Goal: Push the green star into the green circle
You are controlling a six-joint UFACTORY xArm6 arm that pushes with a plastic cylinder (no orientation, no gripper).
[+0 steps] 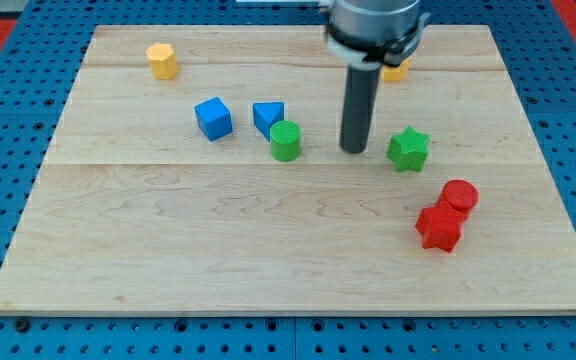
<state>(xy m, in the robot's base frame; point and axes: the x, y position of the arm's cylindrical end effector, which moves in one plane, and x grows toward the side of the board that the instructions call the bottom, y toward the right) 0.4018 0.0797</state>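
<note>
The green star (pixel 408 149) lies right of the board's middle. The green circle (pixel 285 140), a short cylinder, stands to its left, touching the blue triangle (pixel 267 116). My tip (pixel 355 149) rests on the board between them, nearer the star, a small gap to the star's left. The rod rises straight up to the arm's grey body at the view's top.
A blue cube (pixel 213 118) sits left of the triangle. A yellow hexagon (pixel 162 60) is at the top left. A yellow block (pixel 396 70) is partly hidden behind the arm. A red circle (pixel 459 196) and red star (pixel 439 228) touch at the lower right. The wooden board (pixel 168 250) lies on a blue pegboard.
</note>
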